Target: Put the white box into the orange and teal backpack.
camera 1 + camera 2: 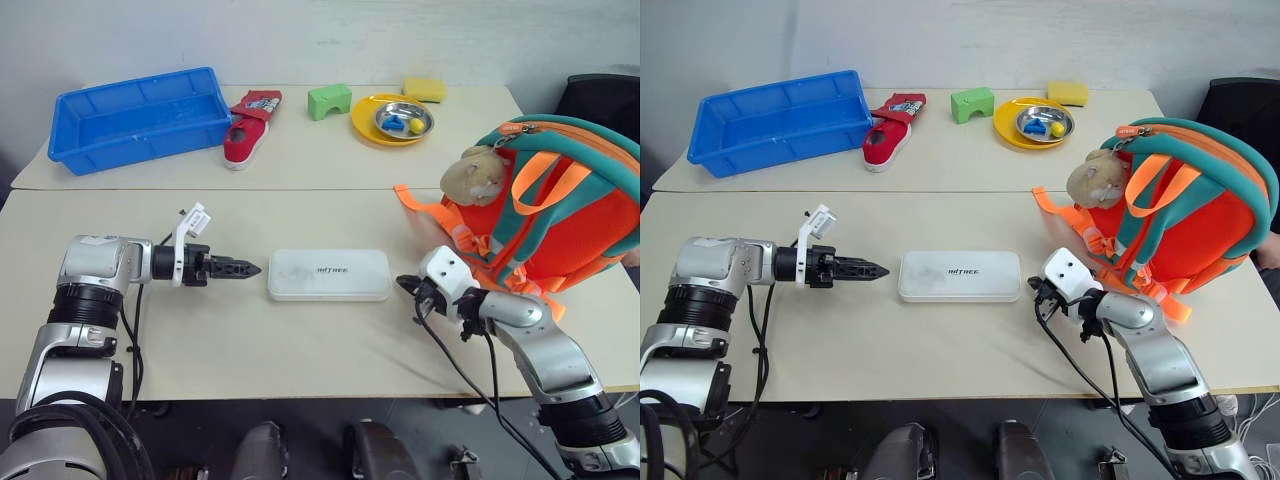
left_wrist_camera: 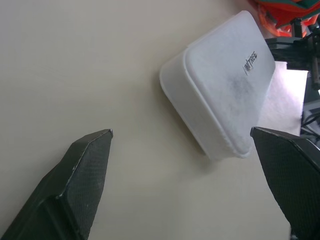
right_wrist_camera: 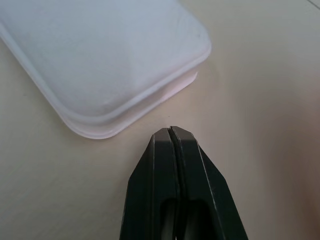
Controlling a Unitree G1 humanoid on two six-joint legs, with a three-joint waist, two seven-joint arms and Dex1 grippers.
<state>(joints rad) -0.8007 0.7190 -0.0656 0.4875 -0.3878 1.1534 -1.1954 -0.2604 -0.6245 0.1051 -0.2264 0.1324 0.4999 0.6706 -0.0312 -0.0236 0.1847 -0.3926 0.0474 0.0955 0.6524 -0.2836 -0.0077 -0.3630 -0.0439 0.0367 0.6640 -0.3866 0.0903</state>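
The box [image 1: 329, 274] lies flat on the table [image 1: 300, 170] between the two grippers, touching neither. It is white and long, with rounded corners, a stepped lid and small dark lettering on top. The head views show the orange backpack [image 1: 560, 210] standing upright at the right, a tan plush toy [image 1: 475, 175] on it. The left wrist view reveals the left gripper [image 2: 182, 145] spread wide near the box's end. The right wrist view shows the right gripper [image 3: 171, 131] pressed closed and empty, just beside the box's corner.
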